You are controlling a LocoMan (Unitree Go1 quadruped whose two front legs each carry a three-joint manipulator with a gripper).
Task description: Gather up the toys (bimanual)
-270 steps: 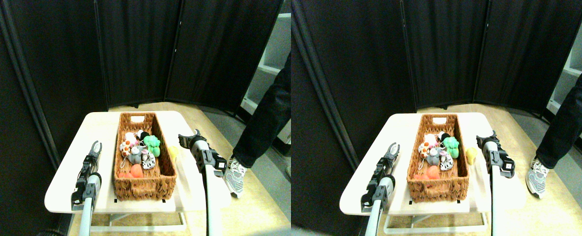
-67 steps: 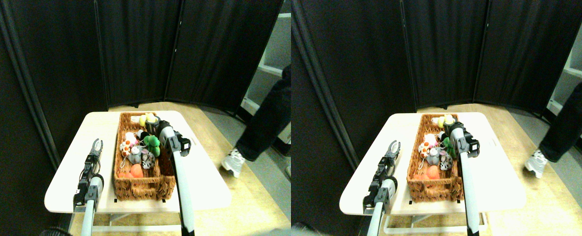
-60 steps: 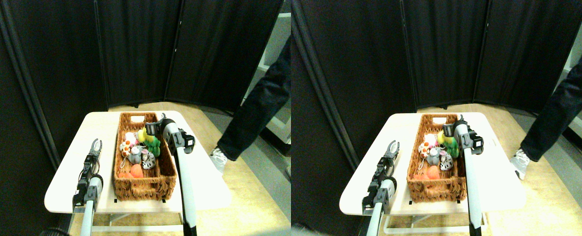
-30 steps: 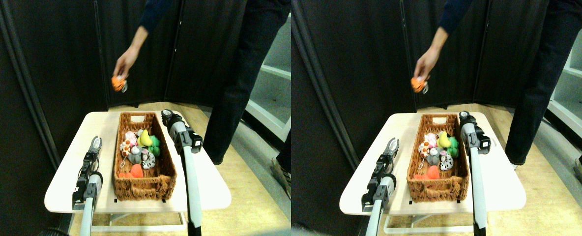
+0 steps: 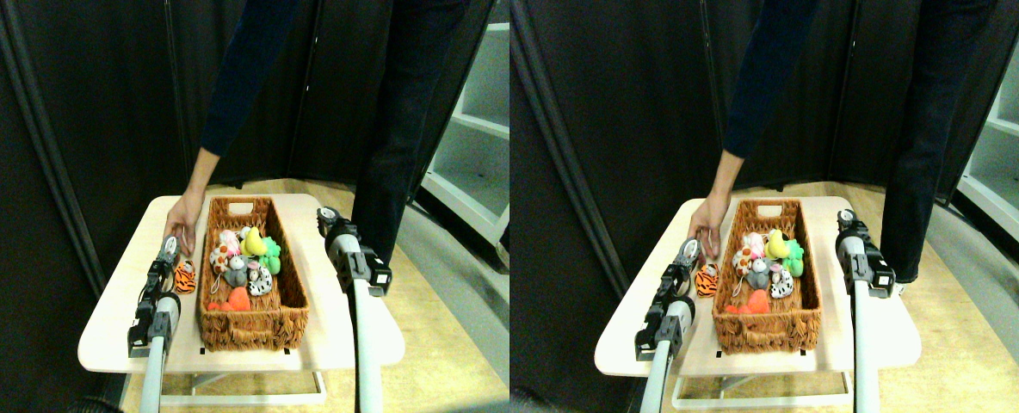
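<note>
Now one tiger-striped toy [image 5: 185, 277] on bench [image 5: 114, 318] between basket [image 5: 251, 323] and left tool [image 5: 167, 251], person's hand [image 5: 182, 231] above; jaw state of both tools, right tool [image 5: 327, 215] included: cannot tell.

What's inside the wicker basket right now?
The wicker basket holds a heap of toys: yellow toy, green toy, pink toy, grey toy, black-and-white toy and orange toy. Anything beneath the heap is covered.
</note>
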